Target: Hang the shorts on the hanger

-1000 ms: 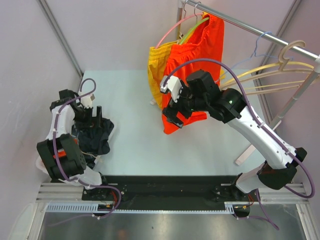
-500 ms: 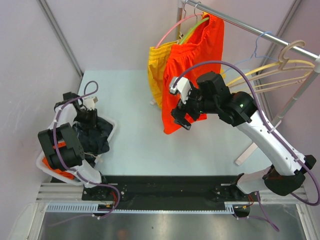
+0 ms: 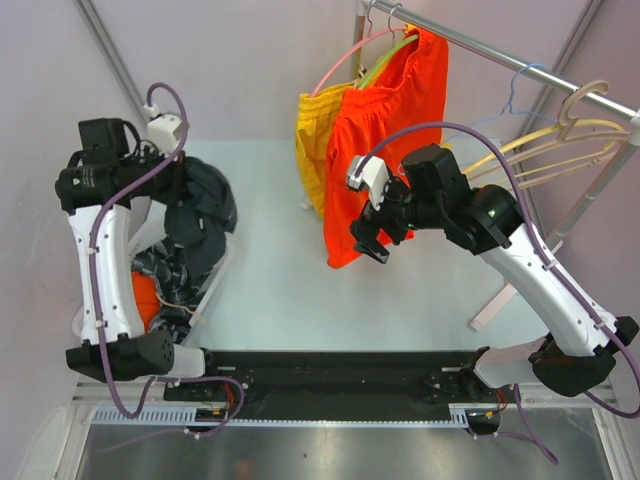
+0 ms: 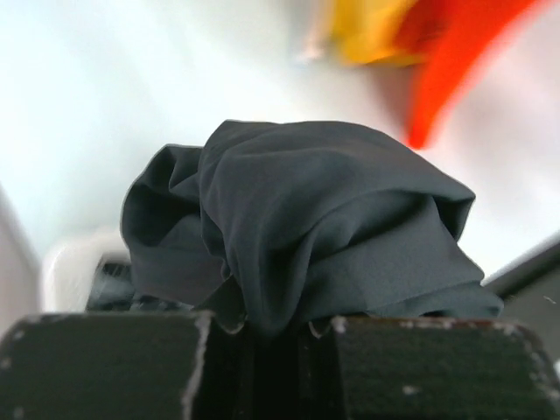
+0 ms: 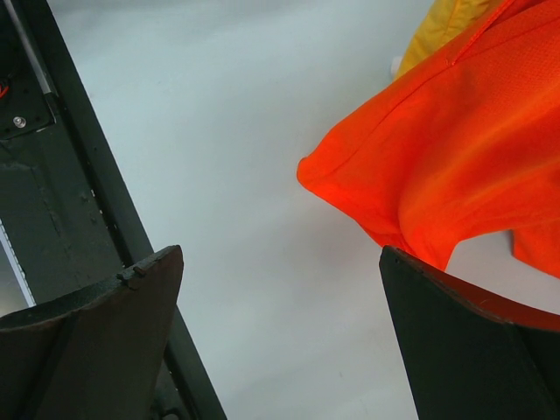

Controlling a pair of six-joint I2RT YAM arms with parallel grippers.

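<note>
The shorts (image 3: 203, 205) are held in the left end effector (image 3: 176, 190), raised above the white basket (image 3: 218, 282) at the left edge of the table (image 3: 270, 270). In the left wrist view the two fingers are seen pressed together on a fold of the dark fabric (image 4: 306, 236), and the rest of the cloth is bunched in front of the left end effector (image 4: 271, 331). The shorts are gripped at one point only, so they hang as a crumpled bundle; it cannot be told which part is the waistband. Other clothes are seen in the basket below.

The right end effector (image 3: 368, 236) is kept with its fingers wide apart and nothing between them (image 5: 280, 262). It is placed just beside the lower edge of the orange shorts (image 3: 392, 110), which hang on the rail (image 3: 480, 48) next to the yellow shorts (image 3: 314, 130).

The hanger (image 3: 513, 97) is hooked on the same rail, to the right of the orange pair and well apart from the shorts. It is judged that the shorts are being brought up so that they can be spread and carried to the hanger; this step is not yet done.
</note>
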